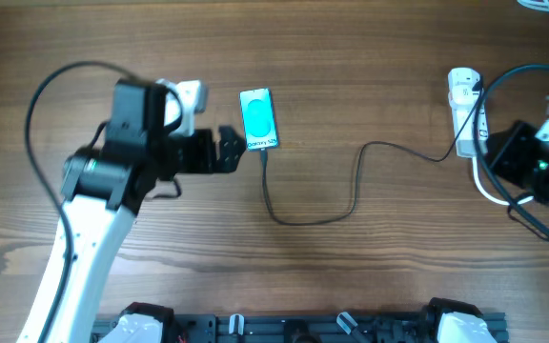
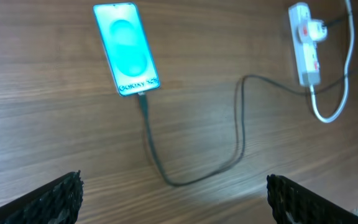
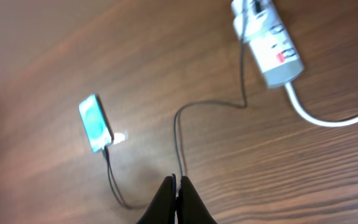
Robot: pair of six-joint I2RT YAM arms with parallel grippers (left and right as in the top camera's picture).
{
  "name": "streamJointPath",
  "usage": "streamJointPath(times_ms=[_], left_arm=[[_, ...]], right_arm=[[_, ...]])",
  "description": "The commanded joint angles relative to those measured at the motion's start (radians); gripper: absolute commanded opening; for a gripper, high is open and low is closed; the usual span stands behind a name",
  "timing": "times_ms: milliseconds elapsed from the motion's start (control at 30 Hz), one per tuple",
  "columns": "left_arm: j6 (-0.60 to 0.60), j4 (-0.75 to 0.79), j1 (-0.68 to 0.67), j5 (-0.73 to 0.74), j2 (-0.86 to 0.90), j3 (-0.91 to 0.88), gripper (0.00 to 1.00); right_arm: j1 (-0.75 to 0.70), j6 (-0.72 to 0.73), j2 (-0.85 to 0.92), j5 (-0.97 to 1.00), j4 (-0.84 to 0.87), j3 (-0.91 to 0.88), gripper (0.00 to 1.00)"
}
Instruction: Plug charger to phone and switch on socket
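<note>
Phone [image 2: 127, 48] screen, cable end: "Galaxy", then short model code, unclear.

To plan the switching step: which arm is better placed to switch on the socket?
Right. The socket lies close to the right end effector, which is shut and may suit pressing. The left end effector, open, is far off beside the phone.

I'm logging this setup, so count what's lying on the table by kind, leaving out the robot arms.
Phone: 1
Charger: 1
Socket: 1
White cord: 1
Total: 4
</note>
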Motion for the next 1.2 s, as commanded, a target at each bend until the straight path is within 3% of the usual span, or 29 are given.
streamJointPath(times_ms=[0, 233, 267, 300, 367, 1167], left_arm=[[0.019, 0.058, 0.089, 0.032, -0.164, -0.157, 1.0], [0.024, 0.041, 0.204, 0.148, -0.334, -0.259, 1.0], [0.024, 0.04, 0.204, 0.146, -0.349, -0.259, 1.0], [0.023, 0.04, 0.204, 0.14, -0.363, -0.259, 1.0], [0.019, 0.04, 0.204, 0.124, -0.379, -0.259, 1.0], [0.016, 0.032, 0.204, 0.111, -0.309, -0.259, 1.0]], right_arm=[[0.054, -0.027, 0.021, -0.016, -0.003, -0.047, 0.04], [0.108, -0.027, 0.019, -0.016, -0.01, -0.065, 0.06], [0.109, -0.026, 0.019, -0.016, -0.012, -0.065, 0.17], [0.109, -0.026, 0.02, -0.016, -0.015, -0.065, 0.41], [0.109, -0.015, 0.02, -0.016, -0.019, -0.065, 1.0], [0.109, 0.03, 0.022, -0.016, -0.021, -0.065, 1.0]])
